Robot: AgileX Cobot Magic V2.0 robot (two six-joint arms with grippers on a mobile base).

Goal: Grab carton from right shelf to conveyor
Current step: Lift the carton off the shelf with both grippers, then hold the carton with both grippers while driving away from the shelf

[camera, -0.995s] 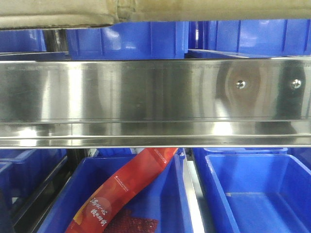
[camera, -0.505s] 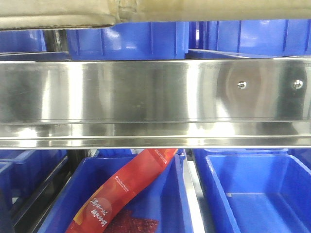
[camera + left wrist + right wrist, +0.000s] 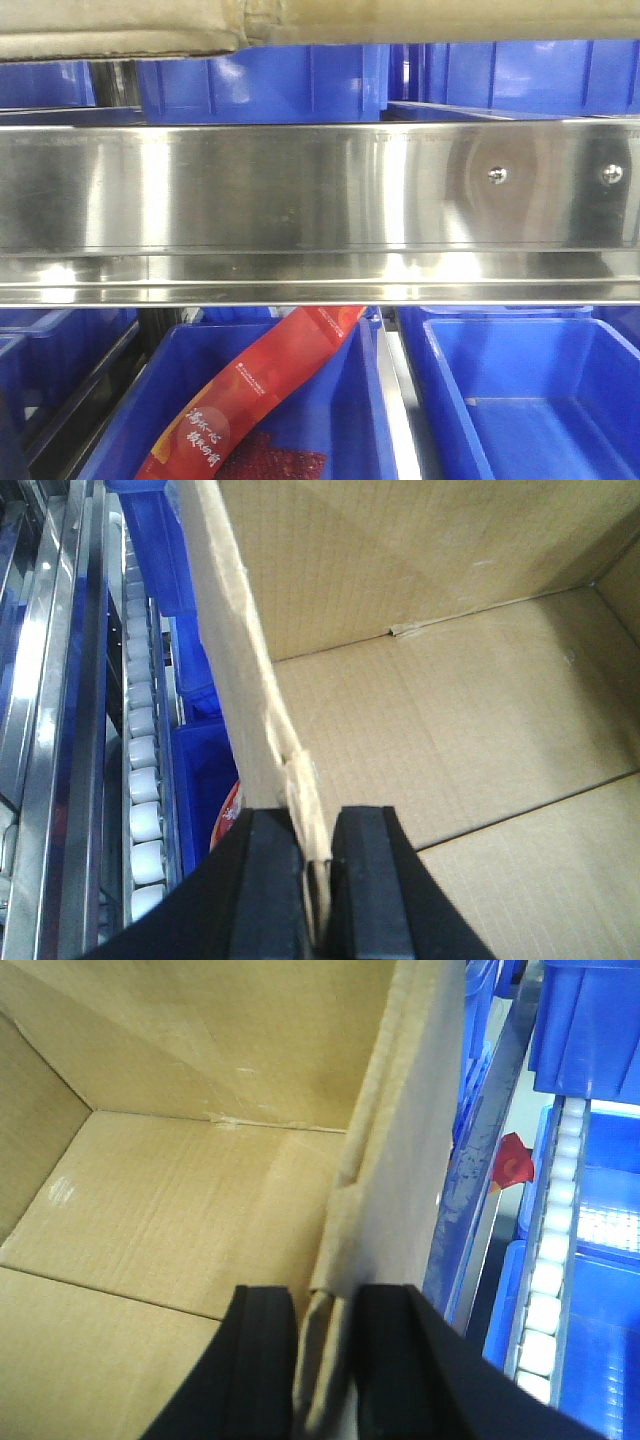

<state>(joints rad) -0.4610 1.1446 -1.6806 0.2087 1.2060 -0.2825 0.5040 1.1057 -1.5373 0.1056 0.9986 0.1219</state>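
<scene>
Pads first: my left gripper (image 3: 318, 825) is clamped on the carton (image 3: 450, 730), its left wall pinched tight between the two black fingers (image 3: 268, 880). My right gripper (image 3: 325, 1305) is doing the same on the right wall, jaws closed on the cardboard with a folded flap edge caught between them. So the carton sits between my two arms, gripped at both sides. It is open at the top, and I look down onto its bare brown floor and the flap seam running across it.

Past the left wall I see a lane of white rollers (image 3: 143, 760) and steel rails, with blue bins (image 3: 205, 770) just beside them. Past the right wall there are more rollers and more blue bins.

Out front, the carton's tan edge runs along the top of the view, above the right shelf (image 3: 300, 185). The shelf's wide polished rail fills the middle, two screw heads (image 3: 495, 175) at its right end. Below the rail, a red packet (image 3: 270, 385) leans tilted in a blue bin. I cannot tell whether the carton rests on the shelf or hangs clear of it.
</scene>
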